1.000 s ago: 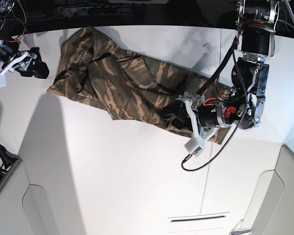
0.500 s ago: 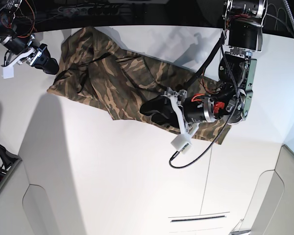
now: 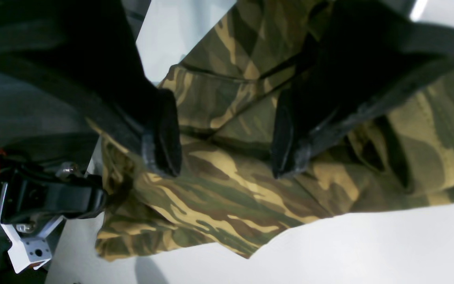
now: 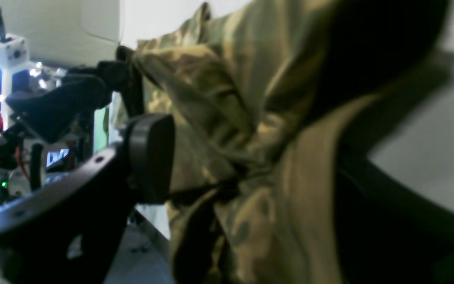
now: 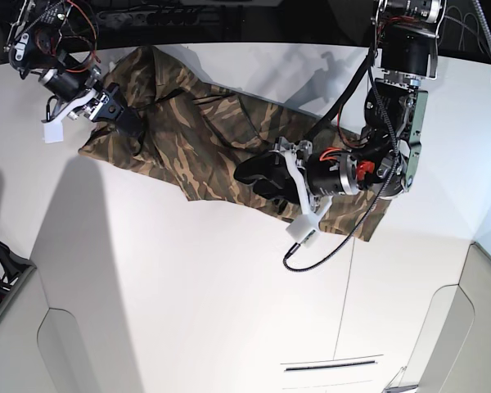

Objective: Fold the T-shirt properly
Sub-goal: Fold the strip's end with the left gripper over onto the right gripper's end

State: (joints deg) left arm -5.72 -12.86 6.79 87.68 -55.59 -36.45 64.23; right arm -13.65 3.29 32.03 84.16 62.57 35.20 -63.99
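Base view shows a white table (image 5: pixel 188 311) seen from above, with the camouflage T-shirt (image 5: pixel 196 139) lying crumpled across its upper part, stretched on a slant from the upper left toward the middle right. The fabric is olive green, brown and tan, bunched into folds rather than flat.

On the right side of this view, the left gripper (image 5: pixel 258 176) reaches sideways over the lower edge of the shirt near its middle. A black cable (image 5: pixel 327 250) loops from that arm down onto the bare table. In the left wrist view the left gripper (image 3: pixel 227 138) shows its two dark fingers (image 3: pixel 164 134) spread apart, with shirt fabric filling the gap below them; the fingertips sit close over the cloth, but whether they touch it is not clear. Nothing is pinched between them.

On the upper left of the base view, the right gripper (image 5: pixel 119 115) is at the shirt's upper left end, over the fabric. In the right wrist view the right gripper (image 4: pixel 250 157) has its jaws wide apart, one rounded black pad (image 4: pixel 150 157) at the left and a blurred dark finger at the right, with a bunched ridge of shirt fabric between them. That view is too blurred to tell whether the pads touch the cloth.
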